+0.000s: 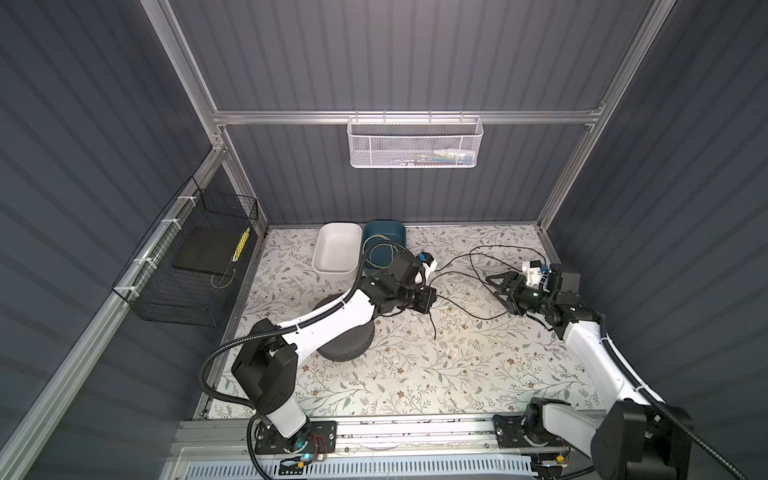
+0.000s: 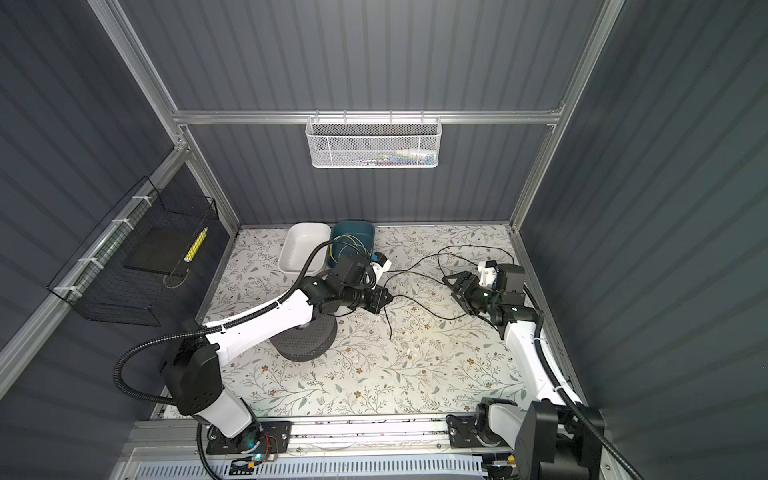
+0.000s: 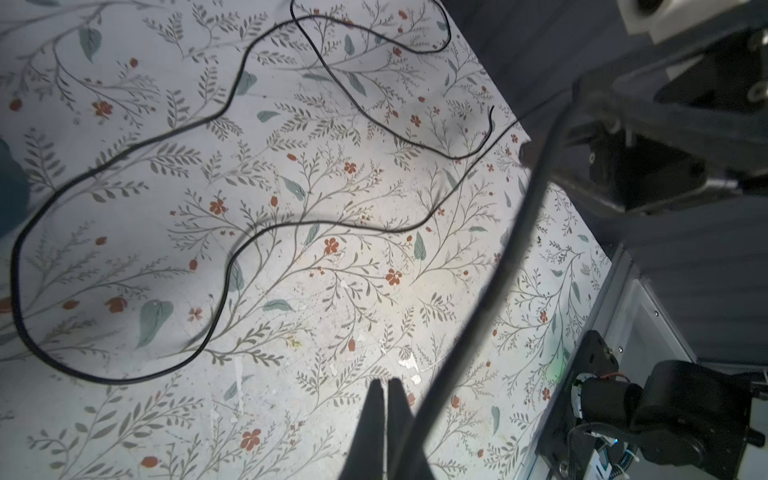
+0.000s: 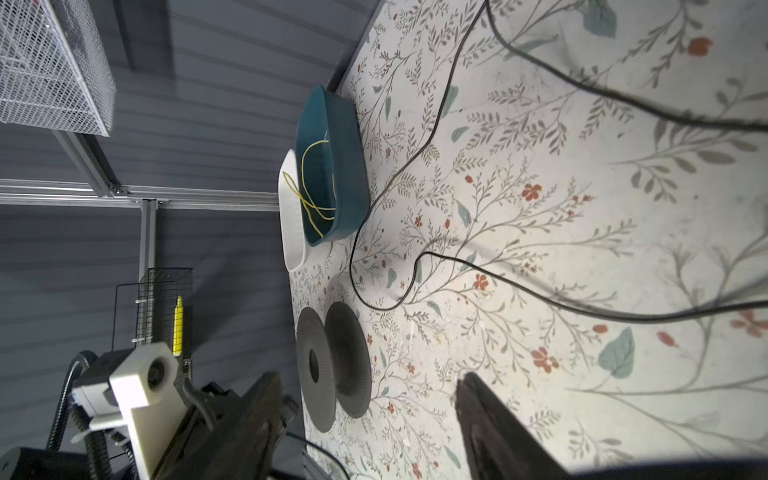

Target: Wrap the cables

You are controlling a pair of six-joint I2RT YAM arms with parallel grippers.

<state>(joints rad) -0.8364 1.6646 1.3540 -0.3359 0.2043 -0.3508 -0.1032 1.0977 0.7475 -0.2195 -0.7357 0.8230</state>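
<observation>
Two thin wires are in view. The thin black wire sprawls in loose loops over the middle and right of the floral-patterned bench, between the two arms. One short stretch runs from the left hand down to a free end nearer the front, and another strand leads off towards the right hand. The thin yellow wire lies coiled in the dark teal plastic tub at the back of the bench, with part of it rising above the rim. Just beside that tub, on its left in both top views, sits the white rectangular plastic tub.

The left hand is closed: its fingers are pressed together in the left wrist view, and a blurred strand of black wire runs out alongside them. In both top views the wire meets the tips, so this hand grips the black wire above the bench. The right hand stands wide open near the right edge of the bench, holding nothing, and a strand lies on the bench close by it.

The black perforated spool stands on one flange under the left forearm, near the wire loops but apart from them
</observation>
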